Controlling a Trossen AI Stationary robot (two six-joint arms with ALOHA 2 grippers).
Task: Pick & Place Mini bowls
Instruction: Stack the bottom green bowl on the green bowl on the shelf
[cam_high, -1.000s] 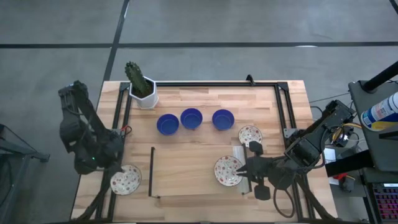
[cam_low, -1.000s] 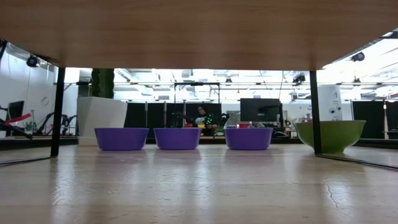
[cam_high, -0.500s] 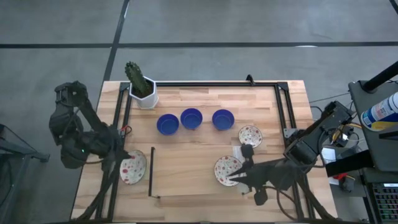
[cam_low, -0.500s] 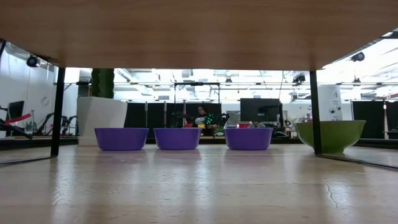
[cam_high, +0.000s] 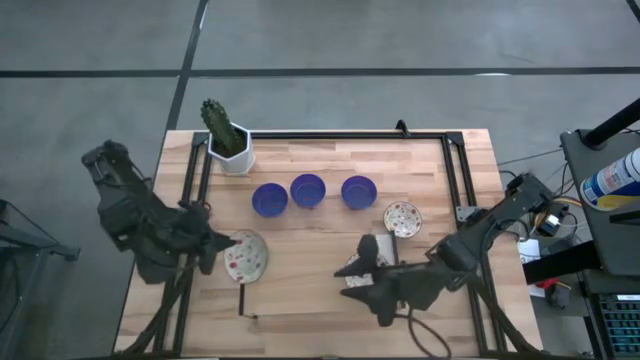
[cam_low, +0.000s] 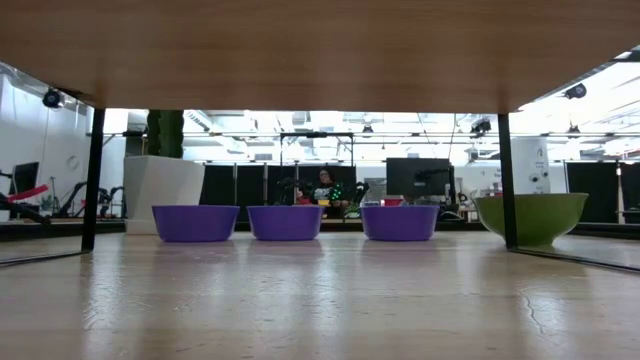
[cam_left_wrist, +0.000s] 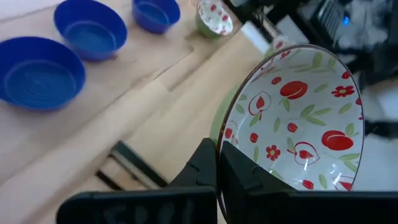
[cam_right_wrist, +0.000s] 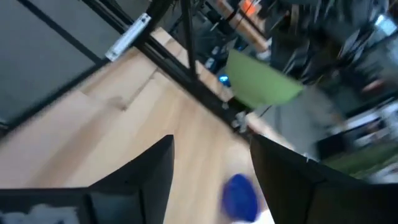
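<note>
Three blue mini bowls (cam_high: 307, 189) stand in a row on the far part of the wooden table; they also show in the low view (cam_low: 285, 222). A floral mini bowl (cam_high: 402, 218) rests on its base to their right. My left gripper (cam_high: 224, 250) is shut on a second floral bowl (cam_high: 246, 257) left of the table's middle. My right gripper (cam_right_wrist: 211, 171) is open above the near right part (cam_high: 352, 270), nothing between its fingers. A floral bowl under that arm is mostly hidden. My left gripper pinches the floral bowl's rim (cam_left_wrist: 219, 146), one finger (cam_left_wrist: 202, 165) outside the wall and one inside it. The fingers come from the table's left. The bowl is tilted and held off the table, its patterned inside toward the wrist camera.
A cactus in a white hexagonal pot (cam_high: 233, 150) stands at the far left corner. A black frame (cam_high: 330, 135) runs round the table, and a short black bar (cam_high: 243, 290) lies below the held bowl. Bare wood lies between the two arms.
My left gripper has carried the floral bowl from the table's left edge toward the right and slightly farther, over the black bar. My right gripper has moved toward the table's left edge and has opened.
</note>
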